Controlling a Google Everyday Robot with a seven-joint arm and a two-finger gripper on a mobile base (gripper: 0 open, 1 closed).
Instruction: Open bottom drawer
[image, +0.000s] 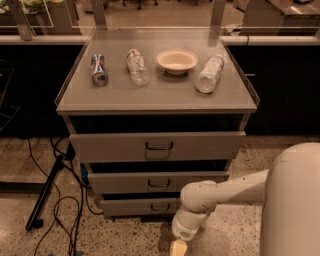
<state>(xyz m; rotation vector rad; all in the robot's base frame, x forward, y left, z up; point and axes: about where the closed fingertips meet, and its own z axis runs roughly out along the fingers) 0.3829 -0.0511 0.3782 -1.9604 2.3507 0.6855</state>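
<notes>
Speckled floor (125, 237), cables (80, 210) left; pincer (178, 247) low before bottom drawer (130, 206).

On the grey tabletop (160, 97) we saw four things in a row, each apart from the next: a can (99, 70) on its side at the left, a clear bottle (137, 66) lying beside it, a pale bowl (177, 60) standing upright, and a whitish bottle (209, 74) lying at the right. Below, the top drawer (157, 146) and the middle drawer (159, 182) each had a dark gap above them. Cables (62, 215) and a black bar (45, 192) lay on the speckled floor (125, 237) to the left. The gripper (178, 247) hung low, near the floor, in front of the cabinet.
</notes>
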